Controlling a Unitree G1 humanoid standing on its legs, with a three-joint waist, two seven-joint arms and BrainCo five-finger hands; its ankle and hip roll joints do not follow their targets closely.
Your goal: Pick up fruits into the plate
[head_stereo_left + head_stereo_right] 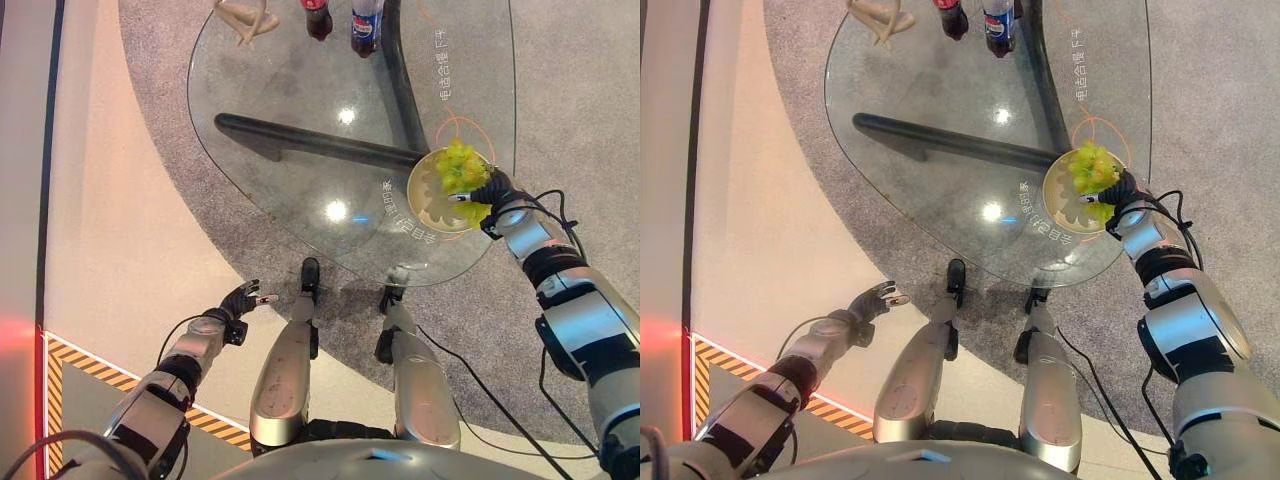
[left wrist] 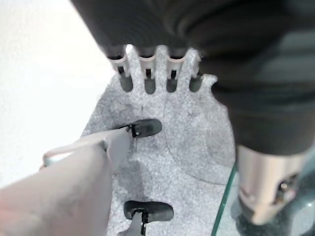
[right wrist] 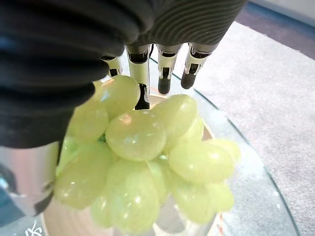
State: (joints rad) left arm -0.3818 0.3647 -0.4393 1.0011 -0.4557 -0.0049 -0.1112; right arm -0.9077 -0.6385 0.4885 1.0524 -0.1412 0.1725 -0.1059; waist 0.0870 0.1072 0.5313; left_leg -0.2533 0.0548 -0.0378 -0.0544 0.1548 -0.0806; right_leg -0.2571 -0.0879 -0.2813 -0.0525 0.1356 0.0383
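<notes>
Releasing the grapes over the plate, right hand opens; left hand hangs relaxed below the bench.

We stretch our right hand forward with fingers spreading open; our left hand hangs low, fingers relaxed.

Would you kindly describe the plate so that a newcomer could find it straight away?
Start at the round glass table on the grey carpet. The plate sits at its edge on the robot's right, under the right hand. It is pale and round and has green grapes over it.
</notes>
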